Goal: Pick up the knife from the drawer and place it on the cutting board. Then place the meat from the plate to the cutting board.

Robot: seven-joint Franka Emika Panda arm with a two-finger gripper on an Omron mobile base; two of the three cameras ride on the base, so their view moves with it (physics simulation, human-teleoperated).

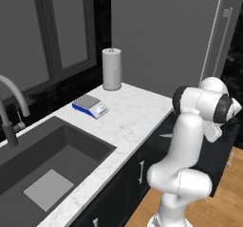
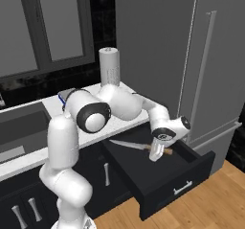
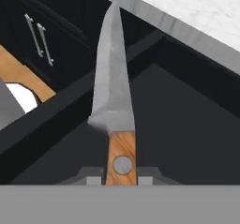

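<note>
**Pincer clamps the knife handle above the open drawer**

In the right base view the white arm reaches forward and down from the bench edge, its pincer pressed onto the brown handle of the knife. The hand view confirms the grip: the two dark fingertips sit tight against either side of the wooden handle, just below a round rivet, and the silver-grey blade of the knife runs straight away from the hand. The blade points toward the cabinet side of the drawer, which stands pulled well out from under the bench, its dark front with a small silver pull facing the wooden floor. From the pictures one cannot tell whether the knife is touching the drawer bottom or just above it.

On the marble bench in the left base view stand a paper towel roll near the back wall and a small blue-edged kitchen scale beside it. To the left lies a dark sink with a curved faucet. A tall grey fridge rises just past the drawer.
</note>
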